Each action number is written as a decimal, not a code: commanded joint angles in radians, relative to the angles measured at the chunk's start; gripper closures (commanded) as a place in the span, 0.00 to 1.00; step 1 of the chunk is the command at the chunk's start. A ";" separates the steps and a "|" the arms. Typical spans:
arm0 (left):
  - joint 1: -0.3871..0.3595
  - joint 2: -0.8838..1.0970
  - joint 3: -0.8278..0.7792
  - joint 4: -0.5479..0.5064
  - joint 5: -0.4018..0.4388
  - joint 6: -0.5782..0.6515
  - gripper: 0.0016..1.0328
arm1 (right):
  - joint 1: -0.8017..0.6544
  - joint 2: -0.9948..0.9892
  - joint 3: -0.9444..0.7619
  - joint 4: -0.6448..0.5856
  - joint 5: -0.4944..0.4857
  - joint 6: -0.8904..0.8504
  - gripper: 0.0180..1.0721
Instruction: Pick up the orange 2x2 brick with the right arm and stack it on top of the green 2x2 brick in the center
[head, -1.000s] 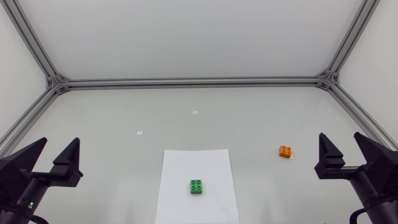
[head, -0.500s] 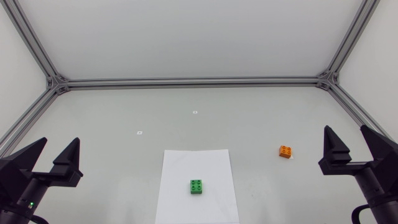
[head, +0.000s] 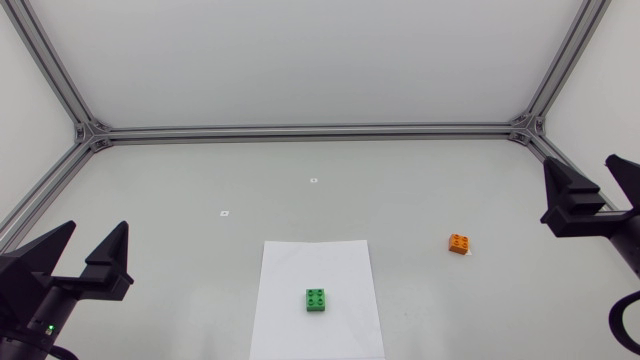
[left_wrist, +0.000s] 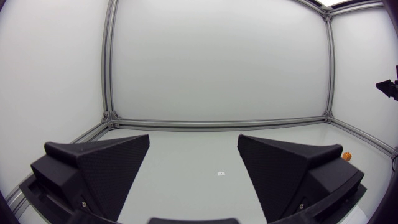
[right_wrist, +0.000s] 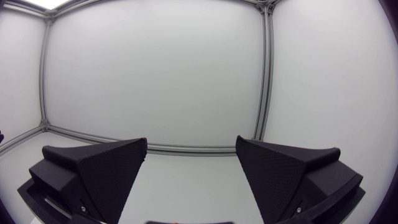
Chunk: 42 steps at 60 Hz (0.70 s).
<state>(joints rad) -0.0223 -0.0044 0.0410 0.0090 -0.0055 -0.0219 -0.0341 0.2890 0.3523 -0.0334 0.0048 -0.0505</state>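
Head view: right claw (head: 582, 172) is open with its fingers spread wide, high at the right side by the frame rail (head: 560, 165). It is to the right of the orange 2x2 brick (head: 460, 243) and well apart from it. Right wrist view agrees, both fingers apart. Orange brick sits studs up on the bare counter (head: 400, 200), just right of the white paper sheet (head: 290, 275) and not touching it. Green 2x2 brick (head: 316, 300) sits studs up on the sheet, in its near half, roughly centred. Left claw (head: 97, 232) is at the near left, fingers apart, well clear of both bricks. Left wrist view shows the orange brick small and far off past the claw's right finger. Two small white markers (head: 313, 180) lie on the counter beyond the sheet.
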 joint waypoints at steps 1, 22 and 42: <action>0.002 -0.008 -0.041 -0.015 0.004 0.013 0.04 | 0.008 0.081 0.068 -0.033 0.004 0.032 0.04; 0.002 -0.008 -0.041 -0.015 0.004 0.013 0.04 | 0.010 0.438 0.372 -0.310 -0.037 0.135 0.04; 0.002 -0.008 -0.041 -0.015 0.004 0.013 0.04 | 0.011 0.728 0.562 -0.573 -0.062 0.129 0.04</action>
<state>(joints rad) -0.0227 -0.0044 0.0410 0.0090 -0.0055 -0.0223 -0.0277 0.9680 0.8825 -0.5686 -0.0475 0.0711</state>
